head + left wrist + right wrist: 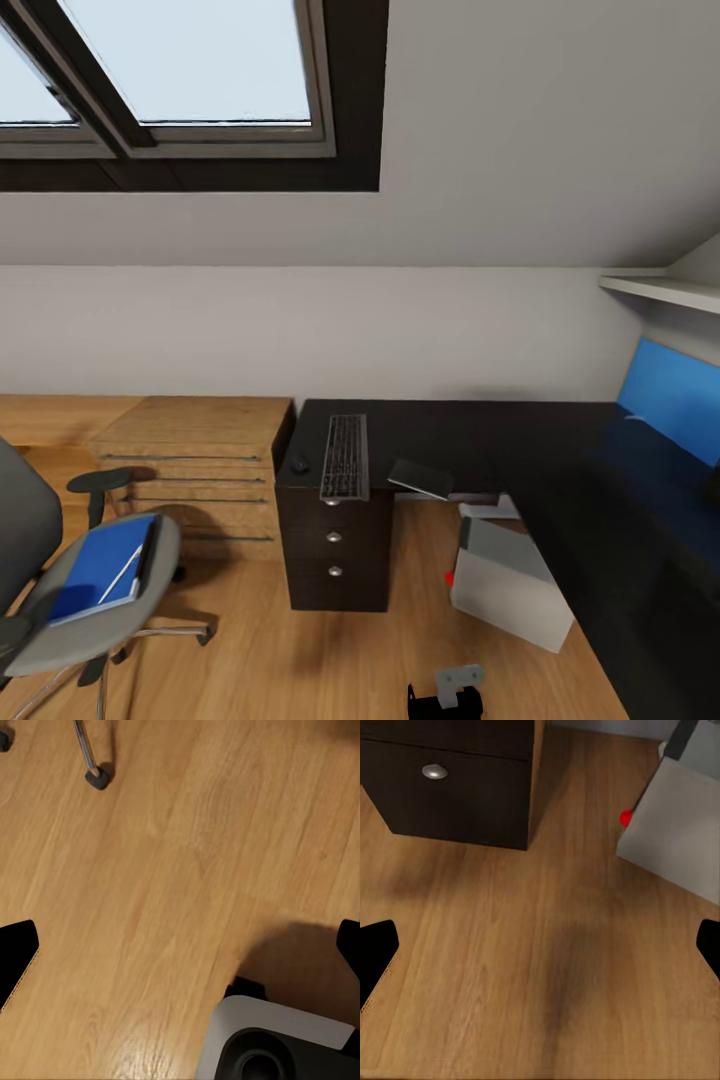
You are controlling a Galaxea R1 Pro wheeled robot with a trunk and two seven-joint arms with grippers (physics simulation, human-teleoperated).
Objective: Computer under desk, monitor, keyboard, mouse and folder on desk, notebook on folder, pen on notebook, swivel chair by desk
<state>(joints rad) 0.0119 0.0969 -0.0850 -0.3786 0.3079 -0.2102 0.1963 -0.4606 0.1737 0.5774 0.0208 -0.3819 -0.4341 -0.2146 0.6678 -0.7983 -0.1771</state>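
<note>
The black desk (560,450) carries the keyboard (344,456) above its drawer unit (450,787). The small dark mouse (299,463) lies just left of the keyboard, and the thin dark notebook (420,478) lies to its right. The pale computer (510,580) with its red light (625,817) stands on the floor under the desk. At the left, the grey swivel chair (95,610) holds the blue folder (95,568) with the white pen (125,572) on it. The monitor is out of view. Left gripper (180,952) and right gripper (540,952) hang open over bare floor.
A light oak low cabinet (195,450) stands left of the desk. On the right wall is a blue panel (672,395) under a white shelf (665,290). A chair castor (95,778) and my own base (277,1042) are near the left gripper.
</note>
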